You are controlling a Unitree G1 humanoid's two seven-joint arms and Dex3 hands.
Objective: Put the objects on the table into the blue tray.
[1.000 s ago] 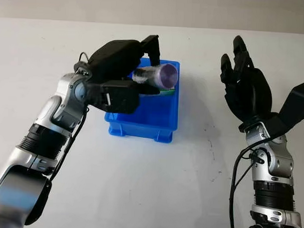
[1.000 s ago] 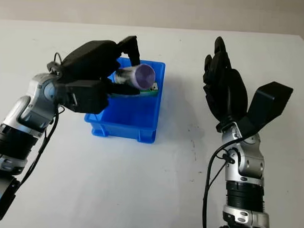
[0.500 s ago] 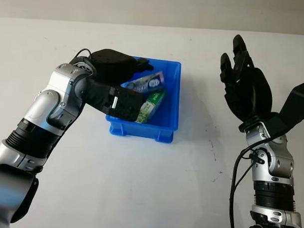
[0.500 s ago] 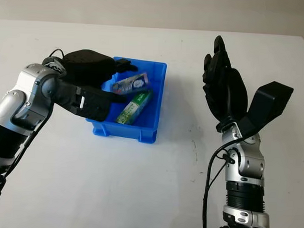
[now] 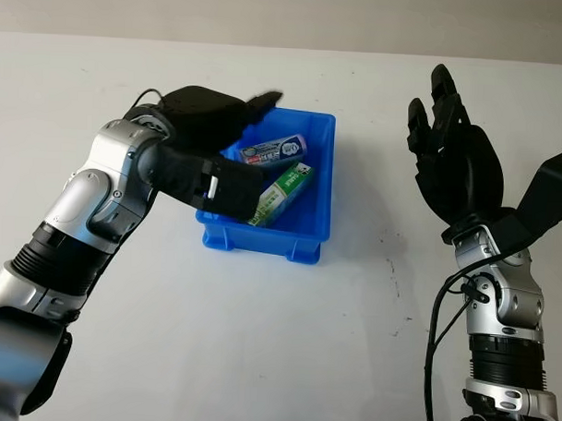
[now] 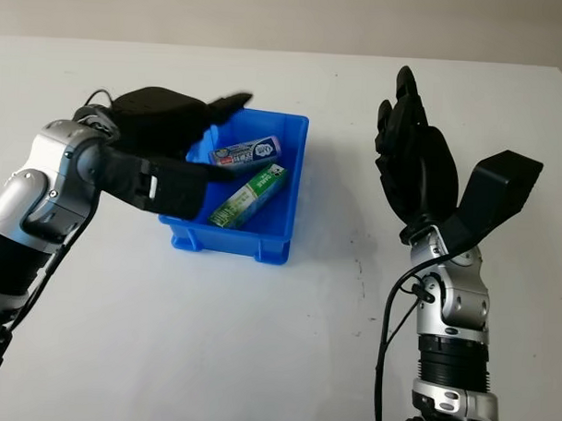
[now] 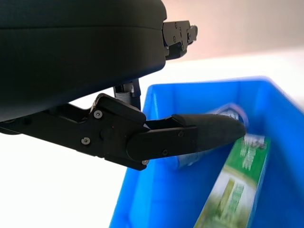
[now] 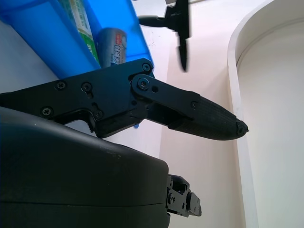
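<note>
The blue tray stands left of the table's middle. Inside it a purple tube lies toward the far side, and a green box lies slanted just in front of it. My left hand hovers over the tray's left rim, open and holding nothing; its fingers reach above the tube and the green box. My right hand is raised off the table to the tray's right, open. The tray and the tube lie beyond its fingers.
The white table stretches bare in front of the tray and between the tray and the right arm. A few dark specks mark its surface right of the tray.
A second ago my left hand held the purple tube above the tray. The tube now lies in the tray beside the green box, and the hand has opened and drawn back left. The right arm is still.
</note>
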